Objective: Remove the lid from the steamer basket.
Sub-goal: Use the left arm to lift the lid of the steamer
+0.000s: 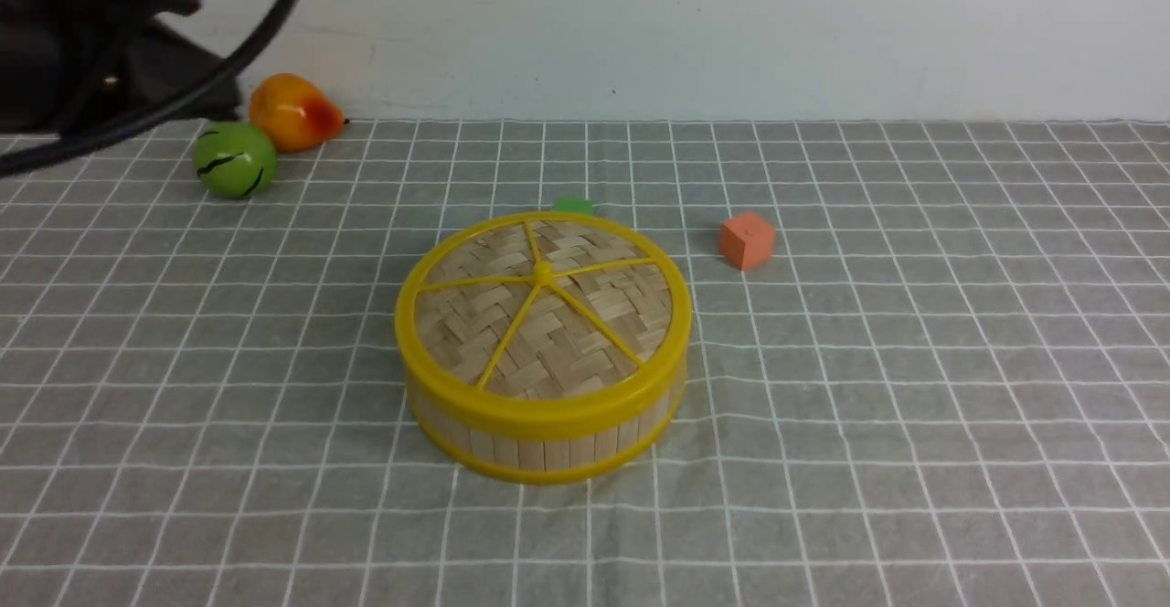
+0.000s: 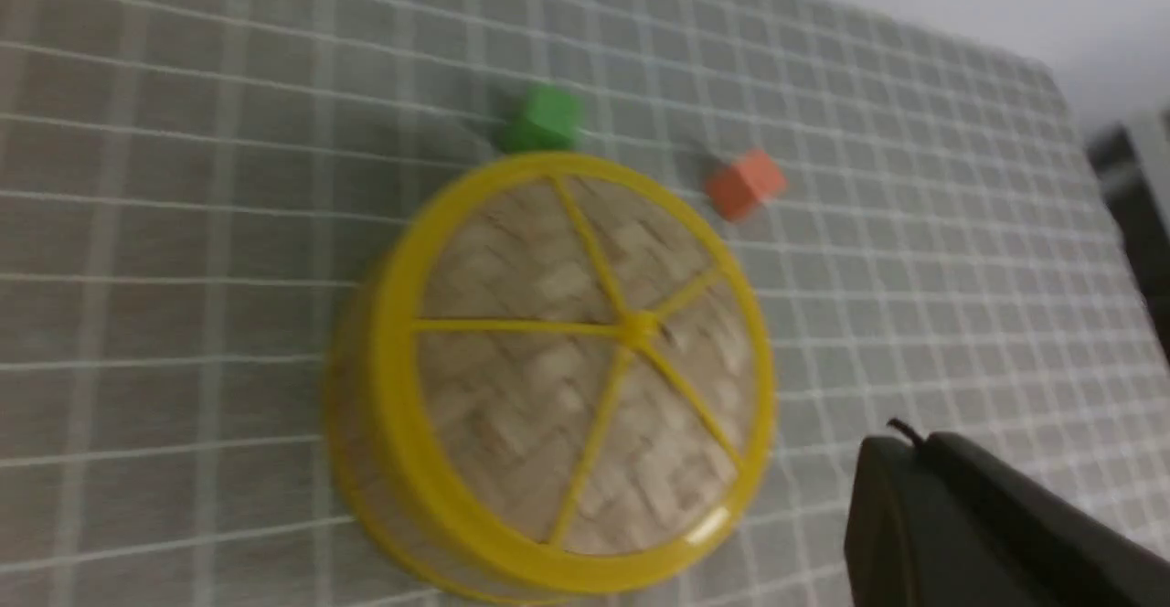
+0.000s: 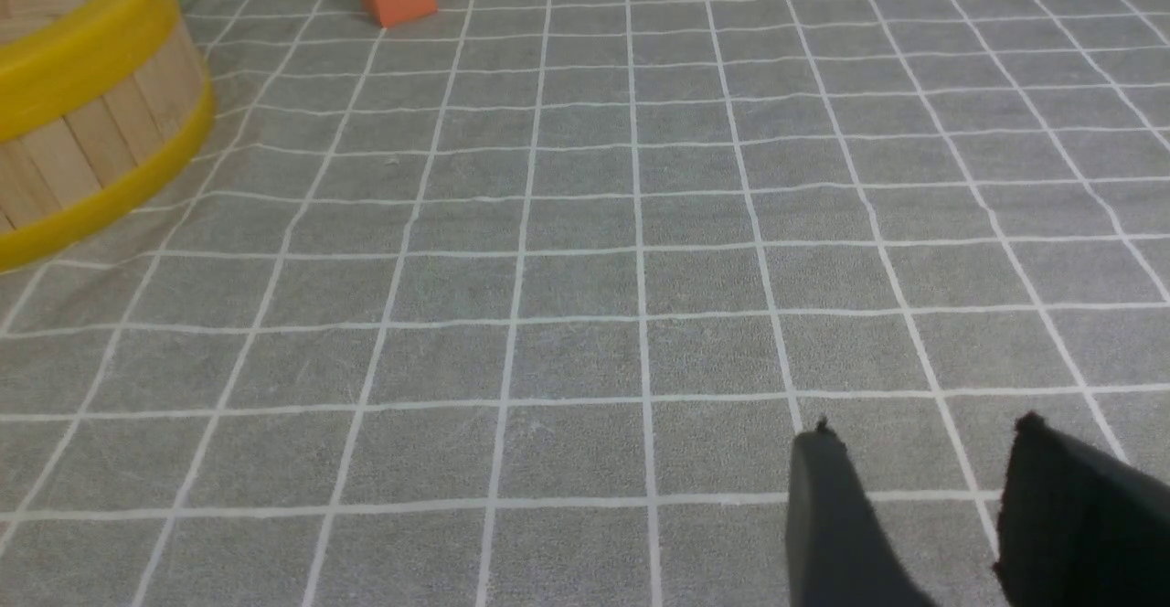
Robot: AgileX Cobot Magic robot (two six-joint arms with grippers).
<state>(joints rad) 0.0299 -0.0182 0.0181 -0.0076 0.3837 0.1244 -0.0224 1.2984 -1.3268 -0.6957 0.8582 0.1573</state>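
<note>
The lid (image 1: 541, 301) sits squarely on the basket (image 1: 539, 442) in the middle of the cloth (image 1: 914, 360), not yet lifted. My left gripper (image 2: 896, 452) hangs above and beside it, fingers clenched on nothing. I'd spread them before dropping onto the knob (image 1: 543, 271), then lift straight up so the basket doesn't drag. The right gripper (image 3: 923, 433) sits low, released and empty. The left wrist view is blurred, and the green block (image 1: 573, 207) is mostly hidden behind the basket in the front view

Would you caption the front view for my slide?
Lid on basket, centre; orange cube to its right; green fruit, orange fruit far left.
</note>
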